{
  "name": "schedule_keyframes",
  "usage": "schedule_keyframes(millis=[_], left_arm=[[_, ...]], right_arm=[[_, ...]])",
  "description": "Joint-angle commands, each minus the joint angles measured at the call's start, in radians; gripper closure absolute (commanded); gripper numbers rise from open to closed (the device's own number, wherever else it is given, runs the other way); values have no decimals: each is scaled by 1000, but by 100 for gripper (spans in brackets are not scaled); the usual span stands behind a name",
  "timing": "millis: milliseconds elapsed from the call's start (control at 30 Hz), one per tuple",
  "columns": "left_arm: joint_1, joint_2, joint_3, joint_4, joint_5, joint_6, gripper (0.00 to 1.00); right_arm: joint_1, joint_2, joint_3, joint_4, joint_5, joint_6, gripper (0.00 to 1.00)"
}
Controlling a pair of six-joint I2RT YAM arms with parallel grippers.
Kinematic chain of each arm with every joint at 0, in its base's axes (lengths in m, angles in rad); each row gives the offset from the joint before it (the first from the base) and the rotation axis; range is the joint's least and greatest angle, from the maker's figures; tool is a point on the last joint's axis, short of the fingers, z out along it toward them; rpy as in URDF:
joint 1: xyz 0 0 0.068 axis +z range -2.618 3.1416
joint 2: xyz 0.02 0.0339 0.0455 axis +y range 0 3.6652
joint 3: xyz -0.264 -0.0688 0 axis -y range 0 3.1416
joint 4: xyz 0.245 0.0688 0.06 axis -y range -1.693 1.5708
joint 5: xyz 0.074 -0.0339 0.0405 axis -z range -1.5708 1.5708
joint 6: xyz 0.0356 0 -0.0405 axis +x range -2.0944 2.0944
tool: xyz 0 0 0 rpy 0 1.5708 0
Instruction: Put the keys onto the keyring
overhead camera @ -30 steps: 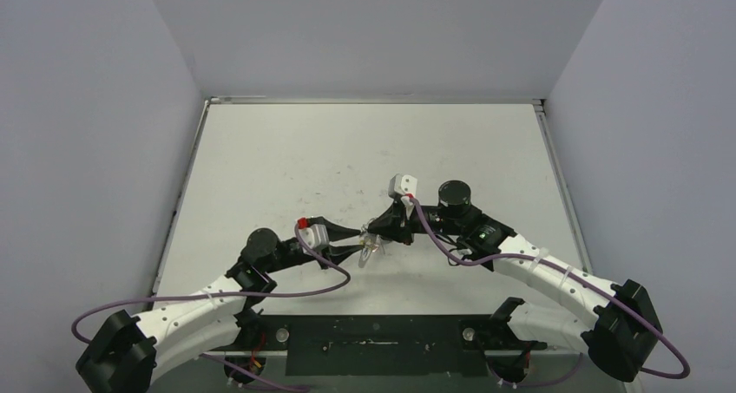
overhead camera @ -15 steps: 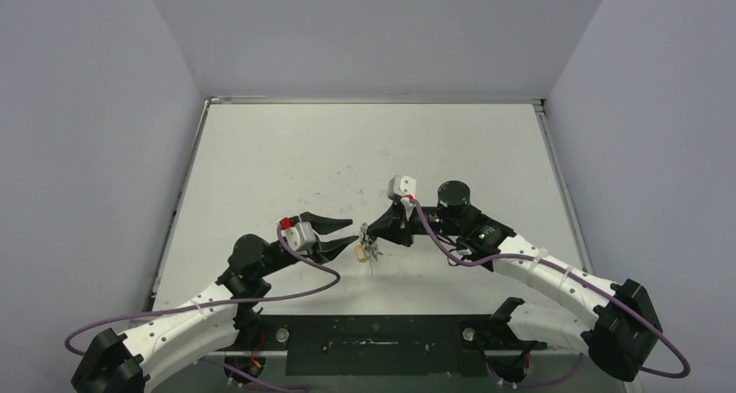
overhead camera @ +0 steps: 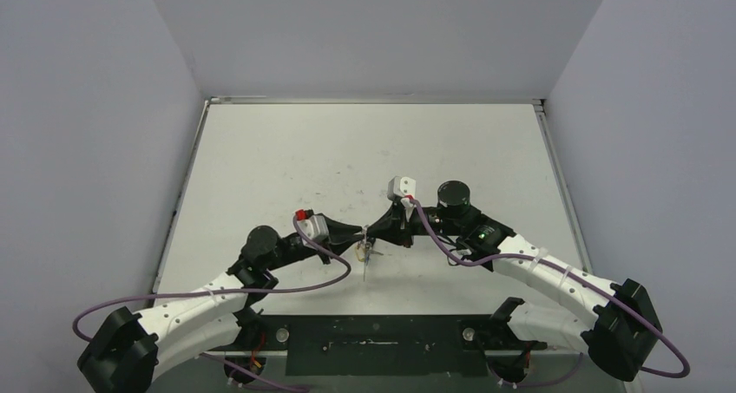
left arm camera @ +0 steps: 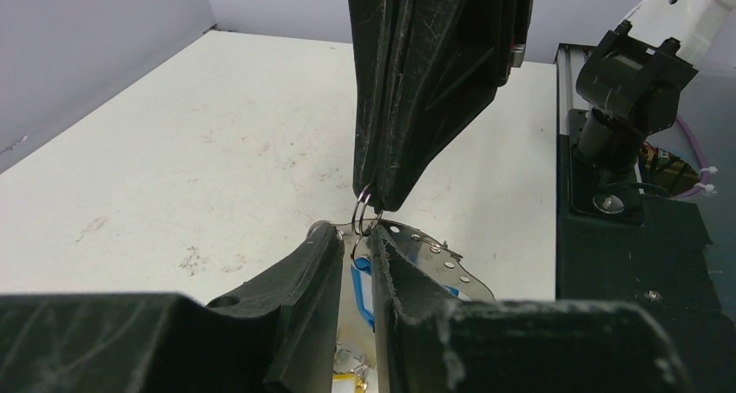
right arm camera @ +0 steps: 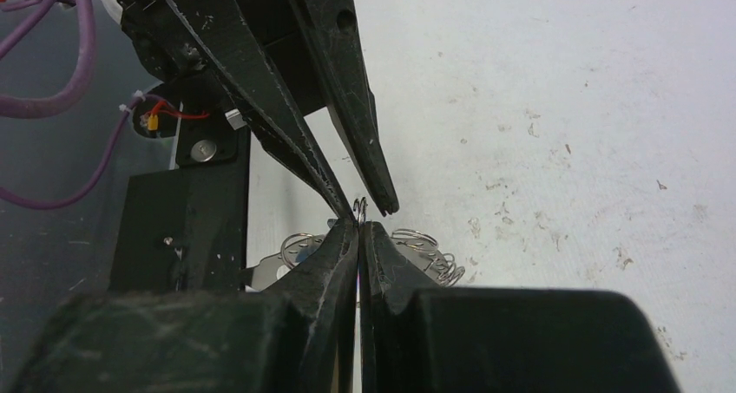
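Right gripper (right arm camera: 358, 226): closed, the thin wire of the keyring (left arm camera: 364, 211) pinched at its tips.
Left gripper (left arm camera: 357, 237): 2 fingers held narrowly apart, set on either side of the same wire just beside the right tips; contact cannot be told.
Keys (left arm camera: 359, 291): hung beneath the grippers, a blue plastic part seen between the left fingers.
Table (overhead camera: 347, 150): white, scuffed, below the bunch.

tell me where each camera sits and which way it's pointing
top external: above and behind the bases, looking down at the table; both arms show, left gripper facing right gripper.
left wrist: on the left arm, facing the right gripper; own fingers at bottom.
right wrist: on the right arm, facing the left gripper; own shut fingers at bottom.
Both wrist views share the keyring between the tips.
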Motion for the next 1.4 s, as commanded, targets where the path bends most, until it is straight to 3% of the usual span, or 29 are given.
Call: schedule_keyframes(millis=[0, 200, 333, 533, 600, 700, 800, 1133, 1367], left_arm=[[2, 35, 57, 104, 29, -32, 84], [2, 59, 66, 118, 45, -40, 88], [2, 51, 62, 118, 38, -44, 100], [1, 3, 62, 66, 17, -44, 100], [2, -20, 76, -2, 3, -29, 100], [2, -56, 114, -138, -21, 8, 100], [0, -70, 163, -282, -32, 26, 100], [-1, -18, 418, -848, -41, 200, 100], [-7, 45, 553, -1095, -48, 290, 100]], right_arm=[[-3, -1, 23, 82, -33, 3, 100], [-3, 1, 21, 80, -32, 2, 100], [-3, 2, 20, 76, -25, -1, 100], [-6, -7, 23, 31, 15, -28, 100], [-9, -13, 28, 13, 30, -36, 94], [-13, -16, 36, -10, 43, -42, 70], [-15, -17, 53, -50, 48, -67, 58], [-17, -26, 114, -183, 37, -172, 55], [-7, 17, 140, -170, -29, -178, 56]])
